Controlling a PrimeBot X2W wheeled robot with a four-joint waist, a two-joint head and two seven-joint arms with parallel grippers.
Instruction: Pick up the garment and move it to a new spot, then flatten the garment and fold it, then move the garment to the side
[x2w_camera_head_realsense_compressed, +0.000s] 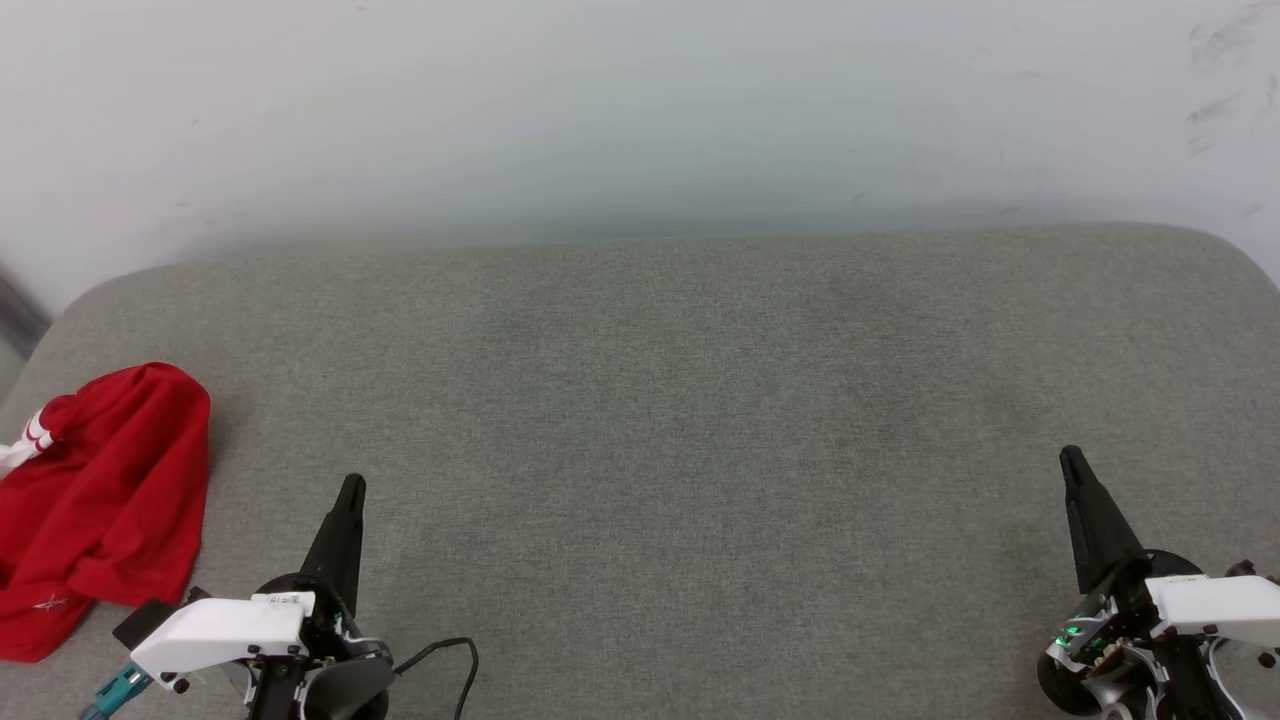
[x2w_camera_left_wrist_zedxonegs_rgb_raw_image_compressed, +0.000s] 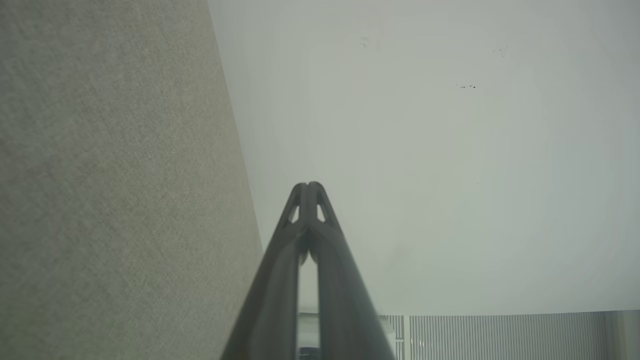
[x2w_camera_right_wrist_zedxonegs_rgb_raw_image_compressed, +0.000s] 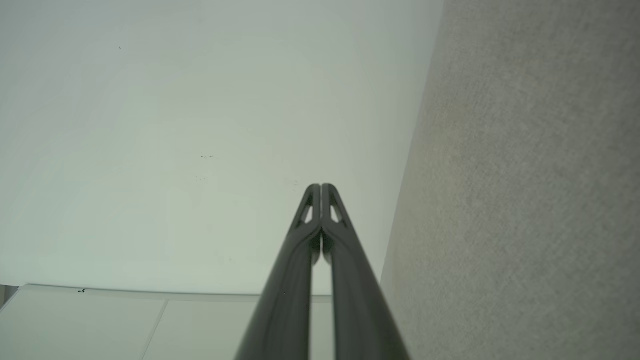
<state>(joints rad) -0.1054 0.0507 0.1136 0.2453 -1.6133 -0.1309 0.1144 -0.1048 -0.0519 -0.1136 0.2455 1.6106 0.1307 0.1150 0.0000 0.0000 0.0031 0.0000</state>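
Note:
The garment, a red jersey with a bit of red-and-white striped trim, lies bunched at the far left of the grey padded surface, partly cut off by the head view's left edge. My left gripper is shut and empty at the lower left, a short way right of the garment and not touching it. At the lower right my right gripper is shut and empty too. In the left wrist view the left gripper has its tips pressed together; in the right wrist view the right gripper looks the same.
A pale wall rises behind the surface's far edge. The surface's rounded corners show at the far left and far right. A black cable loops by my left wrist. Wide bare grey fabric lies between the two grippers.

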